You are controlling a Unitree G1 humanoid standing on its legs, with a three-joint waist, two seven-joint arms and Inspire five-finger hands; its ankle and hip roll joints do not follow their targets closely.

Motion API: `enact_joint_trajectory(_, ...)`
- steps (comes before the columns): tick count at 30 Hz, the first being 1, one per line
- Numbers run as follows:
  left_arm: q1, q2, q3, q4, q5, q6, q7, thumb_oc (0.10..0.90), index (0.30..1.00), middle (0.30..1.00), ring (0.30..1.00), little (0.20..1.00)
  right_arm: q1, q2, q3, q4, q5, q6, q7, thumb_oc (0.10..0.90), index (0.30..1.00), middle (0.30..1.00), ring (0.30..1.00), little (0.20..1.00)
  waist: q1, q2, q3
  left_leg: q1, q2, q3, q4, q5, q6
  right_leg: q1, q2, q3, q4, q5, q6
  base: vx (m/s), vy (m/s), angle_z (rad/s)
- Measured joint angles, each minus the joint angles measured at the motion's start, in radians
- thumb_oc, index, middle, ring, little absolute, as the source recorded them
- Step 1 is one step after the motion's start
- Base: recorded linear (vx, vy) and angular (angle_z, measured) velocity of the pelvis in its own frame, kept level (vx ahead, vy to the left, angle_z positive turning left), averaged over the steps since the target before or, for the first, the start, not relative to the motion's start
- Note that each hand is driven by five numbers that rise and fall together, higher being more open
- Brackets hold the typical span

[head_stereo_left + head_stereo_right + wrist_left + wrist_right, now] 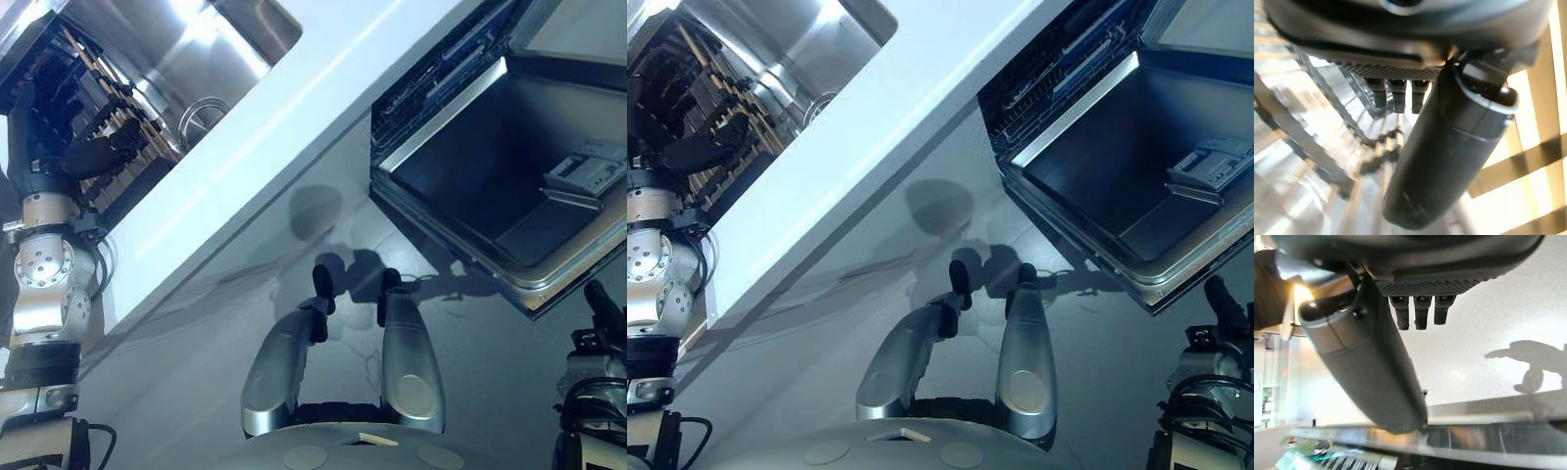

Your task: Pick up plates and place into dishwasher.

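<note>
A white counter (294, 127) is seen running as a long band from the near left to the far right. A steel sink (186, 59) is set into it at the far left, and a round drain (201, 117) can be made out on the sink floor. Just beside the sink, at the left edge, a dish rack (108, 147) of wooden bars is placed, with its bars lying across the slant of the counter.

The left hand (93, 152) is held over this rack. In its wrist view the fingers (1396, 95) are shown extended and the thumb (1449, 161) juts forward; nothing is gripped. The rack's rungs are seen past them, and whether a plate stands among them cannot be told.

At the far right, the dishwasher (509, 176) is stood open, its door (529, 196) folded down toward the floor, with the long edge of the door angled like the counter. A wire rack (1058, 69) is visible inside.

The right hand (602, 308) is held low at the near right edge, close to the door. Its fingers (1420, 313) are likewise straight and its thumb (1366, 372) free, with nothing held.
</note>
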Motion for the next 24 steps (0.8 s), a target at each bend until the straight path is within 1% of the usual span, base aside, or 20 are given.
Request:
enact_joint_trajectory(3, 0.01, -0.052, 0.055, -0.033, -0.082, -0.004, -0.008, 0.8, 0.9, 0.9, 0.9, 0.9, -0.001, -0.004, 0.007, -0.003, 0.019, 0.0, 0.022, 0.8, 0.9, 0.9, 0.9, 0.9, 0.0, 0.003, -0.001, -0.033, -0.013, -0.006, 0.044, -0.023, -0.006, -0.045, -0.016, 0.0, 0.058, -0.027, -0.007, 0.01, -0.009, -0.05)
enact_joint_trajectory(5, 0.028, -0.077, 0.065, -0.078, -0.104, -0.012, -0.024, 0.8, 0.9, 0.9, 0.9, 0.9, -0.001, -0.001, 0.033, -0.004, 0.026, 0.0, 0.037, 0.8, 0.9, 0.9, 0.9, 0.9, 0.007, 0.005, -0.002, -0.051, -0.014, -0.014, 0.071, -0.037, -0.013, -0.062, -0.017, -0.001, 0.084, -0.036, -0.011, -0.01, -0.036, -0.07)
enact_joint_trajectory(7, 0.021, -0.077, 0.067, -0.084, -0.093, -0.023, -0.036, 0.8, 0.9, 0.9, 0.9, 0.9, -0.004, 0.002, 0.05, -0.005, 0.052, 0.003, 0.059, 0.8, 0.9, 0.9, 0.9, 0.9, 0.006, 0.005, -0.002, -0.063, -0.015, -0.017, 0.1, -0.049, -0.015, -0.069, -0.019, -0.001, 0.104, -0.049, -0.014, -0.01, -0.056, 0.01)
enact_joint_trajectory(9, 0.016, -0.075, 0.083, -0.097, -0.09, -0.023, -0.037, 0.8, 0.9, 0.9, 0.9, 0.9, -0.009, -0.001, 0.054, 0.0, 0.083, 0.003, 0.102, 0.8, 0.9, 0.9, 0.9, 0.9, 0.007, 0.006, -0.003, -0.084, -0.015, -0.018, 0.116, -0.052, -0.017, -0.092, -0.022, -0.001, 0.123, -0.055, -0.018, -0.03, -0.051, 0.03)
enact_joint_trajectory(11, 0.015, -0.073, 0.099, -0.114, -0.09, -0.025, -0.047, 0.8, 0.9, 0.9, 0.9, 0.9, -0.017, -0.006, 0.058, 0.016, 0.116, 0.012, 0.184, 0.8, 0.9, 0.9, 0.9, 0.9, 0.009, 0.007, -0.003, -0.109, -0.016, -0.032, 0.142, -0.057, -0.024, -0.113, -0.022, -0.003, 0.144, -0.059, -0.023, -0.04, -0.026, 0.03)
enact_joint_trajectory(14, 0.045, -0.076, 0.091, -0.18, -0.094, -0.039, -0.076, 0.8, 0.9, 0.9, 0.9, 0.9, -0.013, -0.006, 0.067, 0.024, 0.18, 0.034, 0.306, 0.8, 0.9, 0.9, 0.9, 0.9, 0.018, 0.008, -0.004, -0.143, -0.014, -0.043, 0.171, -0.063, -0.033, -0.144, -0.021, -0.007, 0.176, -0.068, -0.034, -0.04, -0.017, 0.05)
enact_joint_trajectory(16, 0.062, -0.077, 0.086, -0.212, -0.095, -0.043, -0.09, 0.8, 0.9, 0.9, 0.9, 0.9, -0.013, -0.006, 0.069, 0.023, 0.208, 0.046, 0.359, 0.8, 0.9, 0.9, 0.9, 0.9, 0.019, 0.008, -0.004, -0.158, -0.013, -0.051, 0.18, -0.062, -0.037, -0.16, -0.02, -0.009, 0.189, -0.075, -0.036, -0.01, -0.004, 0.03)
enact_joint_trajectory(17, 0.08, -0.077, 0.085, -0.233, -0.098, -0.046, -0.099, 0.8, 0.9, 0.9, 0.9, 0.9, -0.015, -0.005, 0.078, 0.019, 0.242, 0.061, 0.423, 0.8, 0.9, 0.9, 0.9, 0.9, 0.021, 0.009, -0.005, -0.172, -0.013, -0.06, 0.185, -0.063, -0.048, -0.174, -0.015, -0.011, 0.197, -0.075, -0.038, 0.0, 0.0, 0.0)
enact_joint_trajectory(19, 0.09, -0.077, 0.086, -0.235, -0.103, -0.051, -0.108, 0.8, 0.9, 0.9, 0.9, 0.9, -0.015, -0.003, 0.09, 0.007, 0.278, 0.086, 0.509, 0.8, 0.9, 0.9, 0.9, 0.9, 0.029, 0.011, -0.006, -0.18, -0.012, -0.08, 0.191, -0.064, -0.059, -0.186, -0.015, -0.024, 0.204, -0.074, -0.049, -0.01, 0.005, -0.14)
enact_joint_trajectory(21, 0.106, -0.077, 0.088, -0.235, -0.104, -0.065, -0.109, 0.8, 0.9, 0.9, 0.9, 0.9, -0.008, 0.002, 0.123, -0.047, 0.297, 0.101, 0.562, 0.8, 0.9, 0.9, 0.9, 0.9, 0.035, 0.011, -0.006, -0.185, -0.011, -0.106, 0.194, -0.065, -0.07, -0.187, -0.016, -0.046, 0.202, -0.068, -0.058, -0.02, 0.014, -0.29)
enact_joint_trajectory(24, 0.125, -0.077, 0.108, -0.217, -0.116, -0.075, -0.096, 0.8, 0.9, 0.9, 0.9, 0.9, 0.023, 0.02, 0.186, -0.211, 0.304, 0.111, 0.626, 0.8, 0.9, 0.9, 0.9, 0.9, 0.055, 0.011, -0.006, -0.186, 0.008, -0.128, 0.201, -0.073, -0.087, -0.187, -0.021, -0.097, 0.18, -0.052, -0.075, -0.01, 0.019, -0.46)
